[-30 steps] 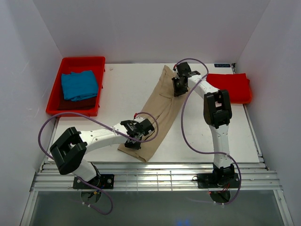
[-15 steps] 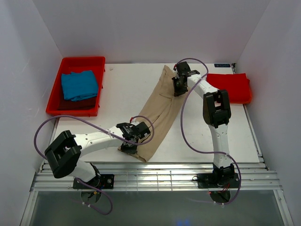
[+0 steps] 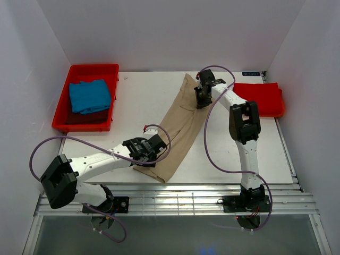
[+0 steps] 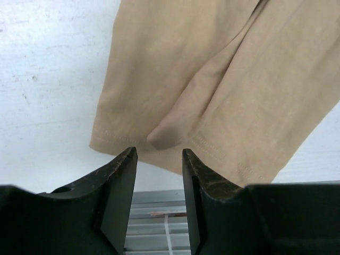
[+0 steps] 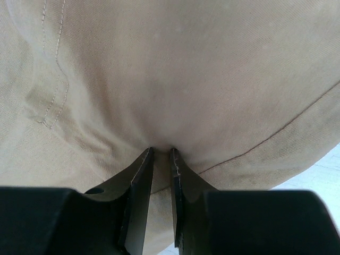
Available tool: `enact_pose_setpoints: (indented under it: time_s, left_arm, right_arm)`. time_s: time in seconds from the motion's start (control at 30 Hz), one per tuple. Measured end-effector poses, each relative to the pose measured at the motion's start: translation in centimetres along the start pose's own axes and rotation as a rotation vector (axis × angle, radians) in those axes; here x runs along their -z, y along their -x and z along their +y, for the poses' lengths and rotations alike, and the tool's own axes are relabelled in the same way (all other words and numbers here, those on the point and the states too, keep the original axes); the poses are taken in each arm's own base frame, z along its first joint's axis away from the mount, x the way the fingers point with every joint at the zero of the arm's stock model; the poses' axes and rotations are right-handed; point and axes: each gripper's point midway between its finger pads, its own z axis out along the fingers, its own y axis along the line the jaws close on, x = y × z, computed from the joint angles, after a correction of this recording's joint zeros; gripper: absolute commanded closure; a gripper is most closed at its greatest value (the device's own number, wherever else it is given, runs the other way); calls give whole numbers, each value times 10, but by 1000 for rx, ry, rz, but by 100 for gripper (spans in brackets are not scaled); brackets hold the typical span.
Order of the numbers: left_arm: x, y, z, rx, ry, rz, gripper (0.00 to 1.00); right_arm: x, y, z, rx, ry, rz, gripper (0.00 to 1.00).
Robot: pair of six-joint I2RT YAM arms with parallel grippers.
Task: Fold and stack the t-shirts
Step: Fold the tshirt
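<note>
A tan-beige t-shirt (image 3: 180, 125) lies folded into a long strip, running diagonally across the white table (image 3: 143, 101). My left gripper (image 3: 150, 153) is at the strip's near end, open. In the left wrist view its jaws (image 4: 159, 154) stand apart just short of the hem of the tan shirt (image 4: 212, 79), with nothing between them. My right gripper (image 3: 199, 100) is at the far end, shut on a pinched fold of the tan cloth (image 5: 186, 69) between its jaws (image 5: 161, 151). A red t-shirt (image 3: 260, 98) lies folded at the back right. A blue t-shirt (image 3: 89, 95) lies in the tray.
The red plastic tray (image 3: 93, 68) stands at the back left, with a dark red cloth under the blue shirt. White walls close in on both sides and the back. Metal rails (image 3: 170, 199) run along the table's near edge.
My left gripper has opened and let go of the tan shirt's near end, and has risen a little. The right arm has not moved.
</note>
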Motion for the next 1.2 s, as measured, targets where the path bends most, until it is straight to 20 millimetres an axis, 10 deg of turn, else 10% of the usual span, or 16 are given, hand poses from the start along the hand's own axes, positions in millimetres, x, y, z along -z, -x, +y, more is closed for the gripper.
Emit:
enact_pose_setpoints:
  time_s: [0.63, 0.73, 0.8, 1.2]
  left_arm:
    - [-31, -13, 2, 14, -19, 1, 64]
    - [-31, -11, 0, 15, -25, -7, 75]
    - [-32, -10, -1, 16, -29, -10, 100]
    - [-24, -18, -1, 25, -40, 42, 100]
  right_arm:
    - [0, 0, 0, 0, 0, 0, 74]
    - [0, 0, 0, 0, 0, 0, 74]
    - [0, 0, 0, 0, 0, 0, 75]
    - [-3, 2, 0, -9, -3, 23, 75]
